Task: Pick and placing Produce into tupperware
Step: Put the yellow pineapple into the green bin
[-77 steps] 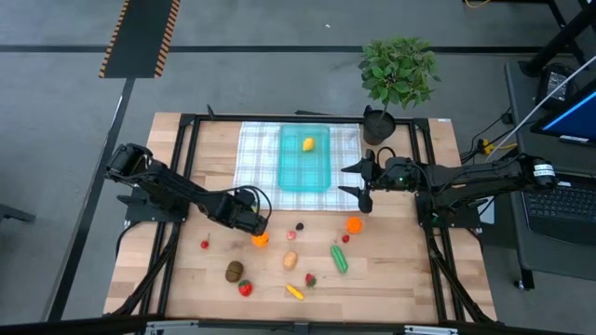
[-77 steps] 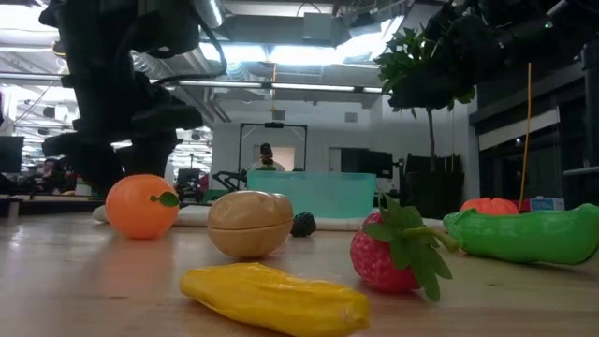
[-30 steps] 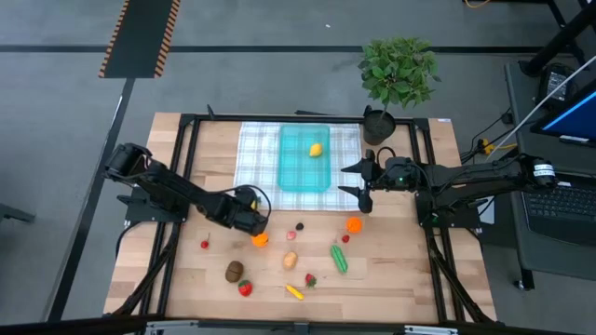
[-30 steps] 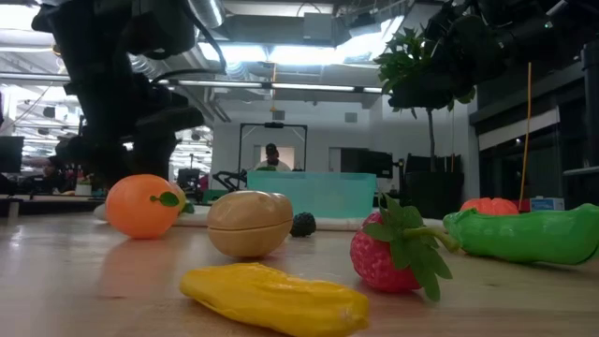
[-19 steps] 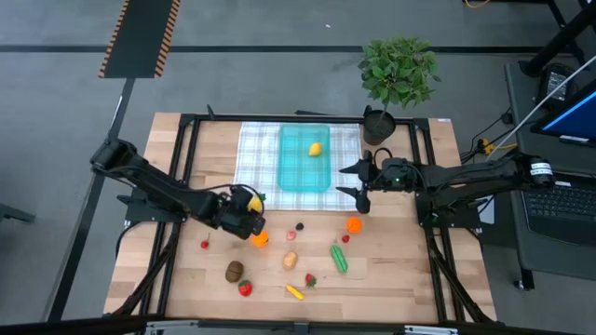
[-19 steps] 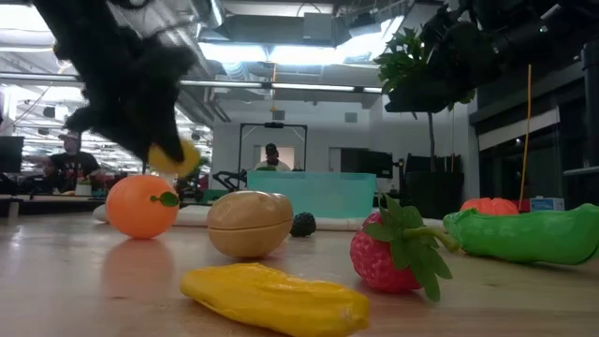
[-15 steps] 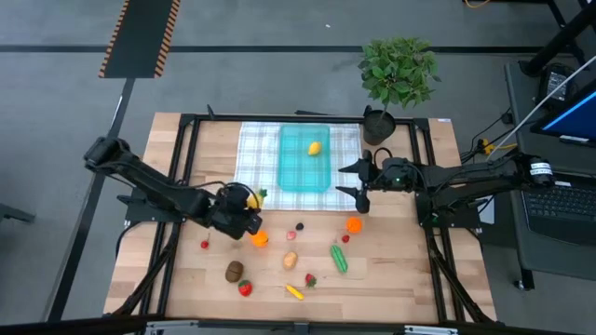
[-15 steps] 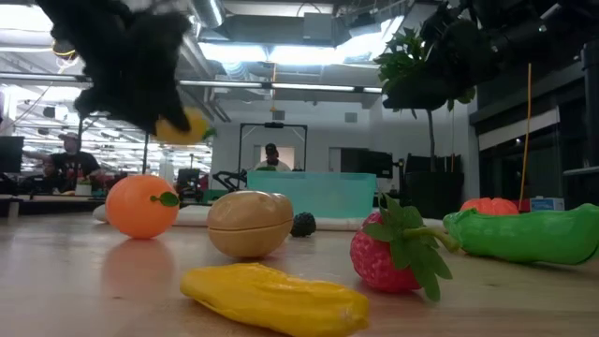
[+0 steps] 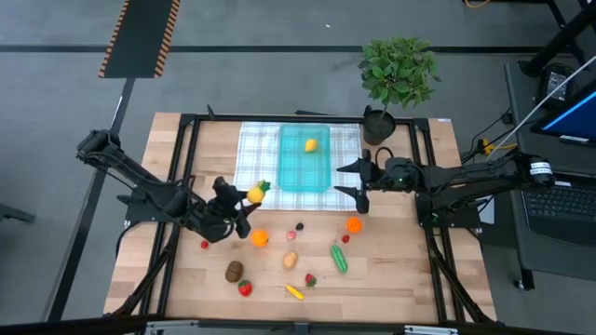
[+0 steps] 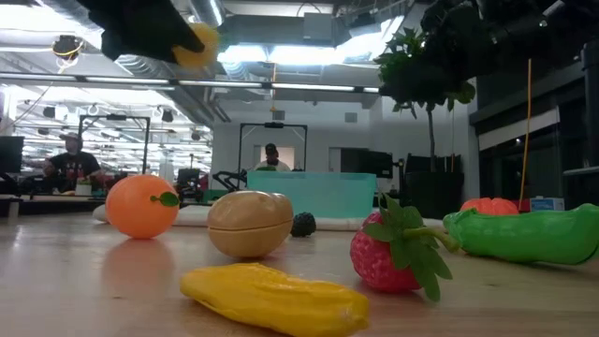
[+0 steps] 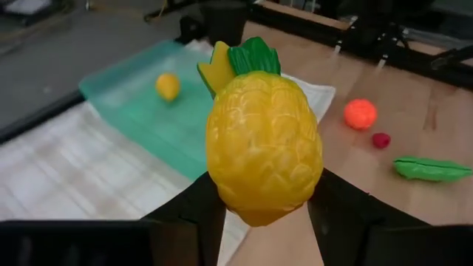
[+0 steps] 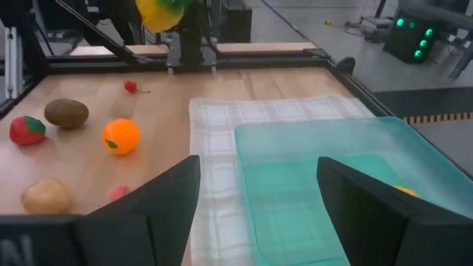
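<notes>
My left gripper (image 9: 244, 199) is shut on a yellow toy pineapple (image 11: 262, 148) with a green crown. It holds this piece of produce high above the table, just left of the tupperware (image 9: 298, 172); the pineapple (image 10: 197, 42) also shows at the top of the low view. The teal tupperware lies on a checked cloth (image 9: 256, 154) with a yellow lemon (image 9: 309, 144) in it. My right gripper (image 9: 354, 181) hangs open and empty by the tupperware's near right corner. More produce lies on the near half of the table. My left gripper pinches the pineapple's lower body (image 11: 222, 193) between its two fingers, one on each side. The fingers come slanting down from the table's left and near side. The pineapple is lifted clear, its green crown (image 11: 251, 55) pointing away from the gripper toward the tupperware.
On the wood lie two oranges (image 9: 259, 238) (image 9: 354, 223), a green cucumber (image 9: 339, 258), a kiwi (image 9: 235, 271), a potato (image 9: 291, 260), strawberries (image 9: 245, 288), a yellow piece (image 9: 294, 291) and small red berries. A potted plant (image 9: 399, 73) stands at the far right.
My left gripper has risen from beside the near orange and rolled at the wrist. It has closed on the pineapple, which has gone from just above the table to high above it.
</notes>
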Action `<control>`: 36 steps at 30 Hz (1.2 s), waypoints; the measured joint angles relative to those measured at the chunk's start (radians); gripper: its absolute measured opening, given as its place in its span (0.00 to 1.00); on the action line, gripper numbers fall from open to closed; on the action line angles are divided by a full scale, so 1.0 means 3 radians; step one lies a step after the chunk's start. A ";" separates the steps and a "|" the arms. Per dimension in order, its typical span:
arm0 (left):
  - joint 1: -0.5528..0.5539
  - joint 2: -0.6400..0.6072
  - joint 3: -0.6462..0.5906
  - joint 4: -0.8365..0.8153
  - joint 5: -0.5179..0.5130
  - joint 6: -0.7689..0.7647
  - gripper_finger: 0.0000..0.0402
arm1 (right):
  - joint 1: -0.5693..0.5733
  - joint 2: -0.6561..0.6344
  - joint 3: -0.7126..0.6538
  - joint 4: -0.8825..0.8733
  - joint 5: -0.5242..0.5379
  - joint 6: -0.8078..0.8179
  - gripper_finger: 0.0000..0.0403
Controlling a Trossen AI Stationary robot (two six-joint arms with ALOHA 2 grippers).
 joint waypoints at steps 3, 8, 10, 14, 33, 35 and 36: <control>0.0028 0.0003 -0.0102 0.0343 -0.0023 0.0320 0.38 | 0.0003 0.0000 0.0000 0.0155 -0.0002 -0.0012 0.68; 0.0153 0.0004 -0.0434 0.1168 0.0055 0.0851 0.37 | 0.0003 0.0000 0.0000 0.0342 -0.0003 -0.0025 0.68; 0.0240 0.0005 -0.0624 0.1653 0.0214 0.1092 0.38 | 0.0003 0.0000 0.0000 0.0356 -0.0017 -0.0008 0.68; 0.0481 0.0005 -0.1015 0.2805 0.0833 0.1661 0.39 | 0.0004 0.0000 0.0000 0.0361 -0.0309 -0.0004 0.68; 0.1534 0.0005 -0.1297 0.3618 0.2584 0.2132 0.38 | 0.0024 0.0077 -0.1242 0.2409 -0.0662 0.0251 0.68; 0.1581 0.0005 -0.1297 0.3618 0.2605 0.2132 0.38 | 0.0024 0.0076 -0.1246 0.2398 -0.0645 0.0252 0.68; 0.1599 0.0005 -0.1297 0.3618 0.2629 0.2132 0.39 | 0.0024 0.0077 -0.1246 0.2396 -0.0641 0.0241 0.68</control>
